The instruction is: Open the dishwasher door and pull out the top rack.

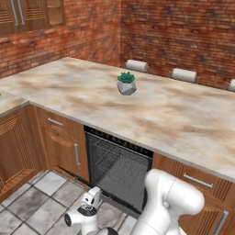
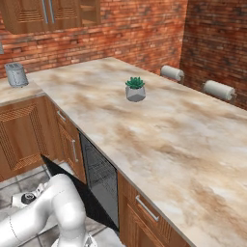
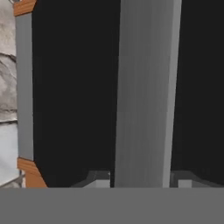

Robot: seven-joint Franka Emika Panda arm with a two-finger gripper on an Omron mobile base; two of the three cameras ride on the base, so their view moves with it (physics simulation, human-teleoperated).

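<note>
The dishwasher door point(image 2: 95, 205) is swung down and out from under the counter, a flat black panel slanting toward the floor. Up close, the black door point(image 3: 74, 87) carries its silver bar handle point(image 3: 146, 92). My gripper point(image 3: 142, 181) is shut on that handle, with one fingertip point(image 3: 98, 180) on each side of the bar. From the left base view my gripper point(image 1: 95, 195) sits low, just above the floor in front of the open dishwasher. The top rack point(image 1: 109, 156), a grey wire basket, is inside the dark cavity.
Wooden drawers and cabinet doors point(image 1: 64, 144) flank the dishwasher on both sides. A small potted plant point(image 1: 126, 83) stands on the marble counter point(image 1: 183, 119), with white stool backs behind the counter. A grey appliance point(image 2: 17, 75) sits at the counter's far left. Grey tiled floor point(image 1: 41, 193) lies below.
</note>
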